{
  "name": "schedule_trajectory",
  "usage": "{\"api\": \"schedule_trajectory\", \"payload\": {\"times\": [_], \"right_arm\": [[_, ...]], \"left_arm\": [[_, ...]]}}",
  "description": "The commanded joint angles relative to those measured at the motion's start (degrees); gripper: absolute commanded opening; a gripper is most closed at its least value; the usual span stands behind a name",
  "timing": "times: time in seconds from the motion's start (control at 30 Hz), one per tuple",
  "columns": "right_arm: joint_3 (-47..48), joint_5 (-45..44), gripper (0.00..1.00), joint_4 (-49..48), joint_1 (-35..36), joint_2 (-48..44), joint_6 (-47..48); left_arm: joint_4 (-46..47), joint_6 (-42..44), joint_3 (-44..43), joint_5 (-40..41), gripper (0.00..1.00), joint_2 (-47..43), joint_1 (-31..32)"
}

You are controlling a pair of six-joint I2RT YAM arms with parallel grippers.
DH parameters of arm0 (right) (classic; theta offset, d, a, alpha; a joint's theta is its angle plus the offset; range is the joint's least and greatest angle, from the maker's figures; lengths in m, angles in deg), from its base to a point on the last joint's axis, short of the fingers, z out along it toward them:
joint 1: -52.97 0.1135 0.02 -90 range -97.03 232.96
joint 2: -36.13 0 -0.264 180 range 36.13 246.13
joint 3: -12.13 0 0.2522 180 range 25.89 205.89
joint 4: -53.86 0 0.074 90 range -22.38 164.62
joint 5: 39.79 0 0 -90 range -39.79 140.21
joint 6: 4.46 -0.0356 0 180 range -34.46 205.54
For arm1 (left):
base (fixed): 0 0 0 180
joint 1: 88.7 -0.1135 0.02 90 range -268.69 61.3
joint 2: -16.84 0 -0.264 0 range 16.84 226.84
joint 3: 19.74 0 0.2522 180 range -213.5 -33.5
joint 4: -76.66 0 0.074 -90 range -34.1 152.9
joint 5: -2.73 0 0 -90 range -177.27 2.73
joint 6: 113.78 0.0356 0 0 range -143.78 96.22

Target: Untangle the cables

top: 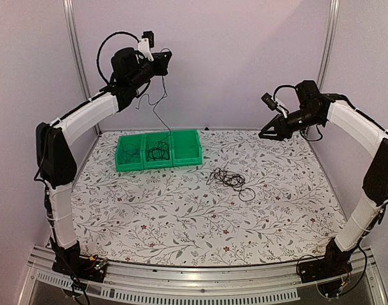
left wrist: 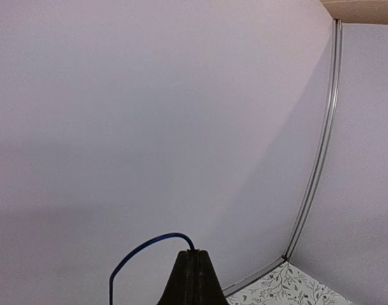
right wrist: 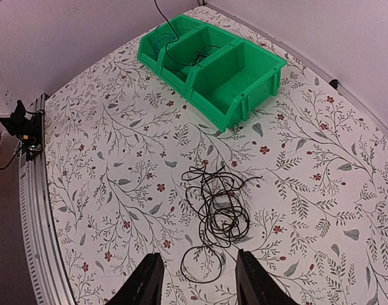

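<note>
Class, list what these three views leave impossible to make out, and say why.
- Left wrist view: the thin blue cable leaves the bottom edge beside the shut left fingers; its lower end is cut off.
- Top view: cords inside the green plastic three-compartment bin are too small to count.
- Right wrist view: the black cord tangle overlaps itself; number of cords unclear.

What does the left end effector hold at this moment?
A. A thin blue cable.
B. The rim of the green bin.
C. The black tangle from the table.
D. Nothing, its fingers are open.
A: in the left wrist view, the left end effector is shut on a blue cable, which arcs away from its tips.
</note>
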Motion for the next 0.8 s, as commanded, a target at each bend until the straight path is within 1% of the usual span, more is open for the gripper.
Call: {"api": "schedule_trajectory", "payload": {"times": [0.0, 0.17, 0.37, 0.77], "right_arm": [[-1.07, -0.61, 0.43, -0.31, -0.07, -2.17, 0.64], [-0.62, -0.69, 0.43, -0.33, -0.04, -1.77, 0.65], [-0.04, -0.75, 0.43, -0.32, -0.09, -0.97, 0.72], [-0.63, -1.18, 0.43, -0.23, -0.08, -0.82, 1.04]], "left_arm": [[3.15, 2.11, 5.07, 0.8, 0.0, -5.27, -0.68], [2.39, 2.98, 7.53, 1.95, 0.0, -6.64, -2.29], [-0.86, 0.31, 11.28, -1.87, 0.0, -5.81, -2.16], [3.86, -8.23, 23.76, -5.76, 0.0, -6.59, -0.9]]}}
